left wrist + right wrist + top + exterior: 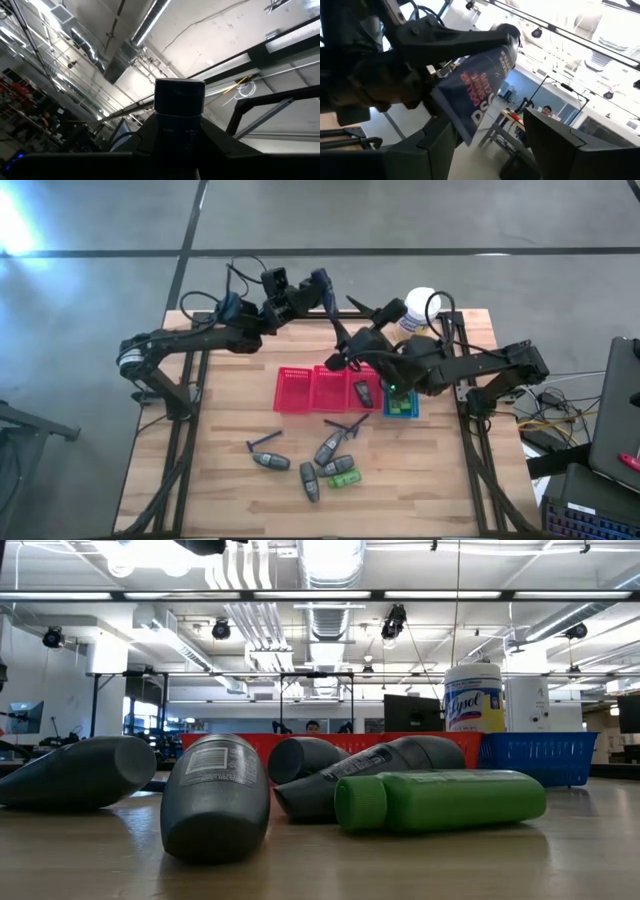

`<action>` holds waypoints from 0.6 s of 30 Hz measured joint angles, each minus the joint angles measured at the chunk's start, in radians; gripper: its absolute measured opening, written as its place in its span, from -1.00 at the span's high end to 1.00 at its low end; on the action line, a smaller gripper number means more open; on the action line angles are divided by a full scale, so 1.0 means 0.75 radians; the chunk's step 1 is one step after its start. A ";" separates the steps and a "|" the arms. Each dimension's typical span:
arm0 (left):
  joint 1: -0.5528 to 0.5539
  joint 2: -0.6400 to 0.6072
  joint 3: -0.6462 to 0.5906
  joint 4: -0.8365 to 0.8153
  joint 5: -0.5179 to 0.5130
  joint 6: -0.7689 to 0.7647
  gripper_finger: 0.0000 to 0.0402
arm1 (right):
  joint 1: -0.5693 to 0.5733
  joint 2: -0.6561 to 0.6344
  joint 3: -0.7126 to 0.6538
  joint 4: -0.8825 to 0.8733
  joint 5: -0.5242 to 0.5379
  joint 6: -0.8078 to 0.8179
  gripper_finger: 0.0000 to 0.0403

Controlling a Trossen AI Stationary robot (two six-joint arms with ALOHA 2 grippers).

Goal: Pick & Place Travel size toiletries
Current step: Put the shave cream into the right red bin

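A dark blue printed tube is up in the air over the table's far middle, in my left gripper, which is shut on it. My right gripper is open just right of it, above the red basket's far rim; in the right wrist view the tube shows ahead of its spread fingers. Several dark grey bottles, a green bottle and thin dark razor sticks lie on their sides near the table's front. One grey bottle lies in the red basket. My left gripper holds the blue tube by one end, seen from the right wrist view, with the rest of the tube sticking out free beyond the fingers. The tube is lifted clear of the table. In the left wrist view a squared dark end shows between the fingers.
The red basket sits mid-table with a blue basket, holding green items, at its right end. A white-and-yellow canister stands behind my right arm at the far right. In the low view, bottles fill the foreground.
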State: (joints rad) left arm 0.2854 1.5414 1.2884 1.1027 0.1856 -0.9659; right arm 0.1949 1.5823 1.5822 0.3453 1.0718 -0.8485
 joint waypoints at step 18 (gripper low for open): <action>0.002 0.000 -0.001 -0.051 0.027 -0.067 0.55 | -0.016 0.005 -0.001 -0.005 -0.034 -0.024 0.45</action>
State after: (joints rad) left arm 0.2867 1.5416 1.2881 1.0645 0.2062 -1.0163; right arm 0.1833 1.5860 1.5814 0.3412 1.0461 -0.8669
